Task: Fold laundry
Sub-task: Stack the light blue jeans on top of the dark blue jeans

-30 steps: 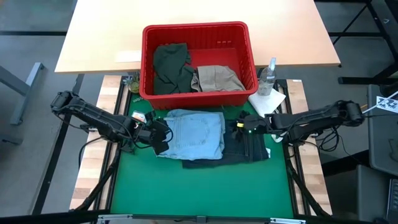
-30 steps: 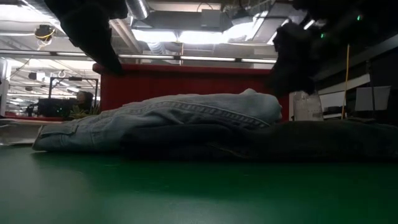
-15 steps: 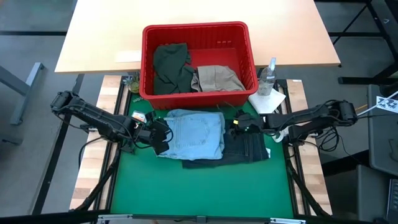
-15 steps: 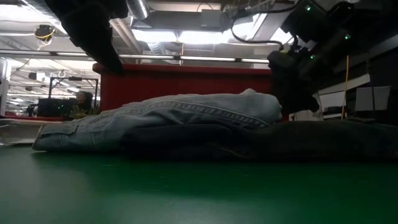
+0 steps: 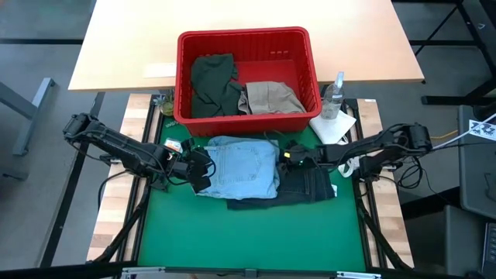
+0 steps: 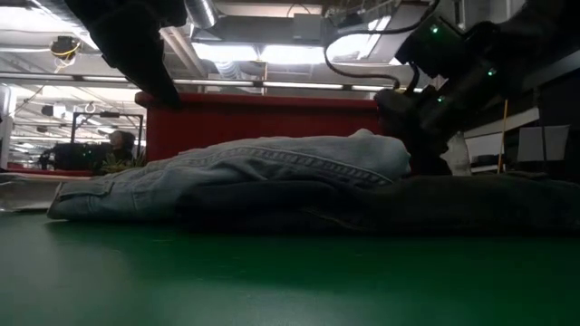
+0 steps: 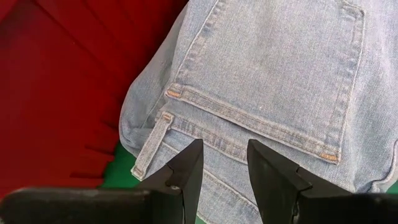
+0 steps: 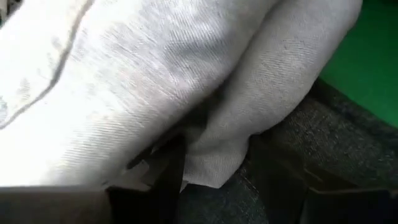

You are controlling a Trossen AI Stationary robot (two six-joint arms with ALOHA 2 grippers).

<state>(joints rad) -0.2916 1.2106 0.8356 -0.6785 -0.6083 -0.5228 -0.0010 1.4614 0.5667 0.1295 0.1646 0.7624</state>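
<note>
While light denim (image 5: 242,166) lies on navy jeans (image 5: 306,186) | left gripper (image 7: 222,163) jaws open at its edge | right gripper (image 5: 288,155) jaws open, straddling its fold

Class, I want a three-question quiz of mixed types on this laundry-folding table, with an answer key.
1. True or false: the light blue denim lies partly on the dark navy jeans.
2. Which garments lie in the red basket? A) dark olive green piece and beige khaki piece B) none
3. Fill in: the right claw is at the denim's ____ edge, as seen from above.

Key: 1 true; 2 A; 3 right.
</note>
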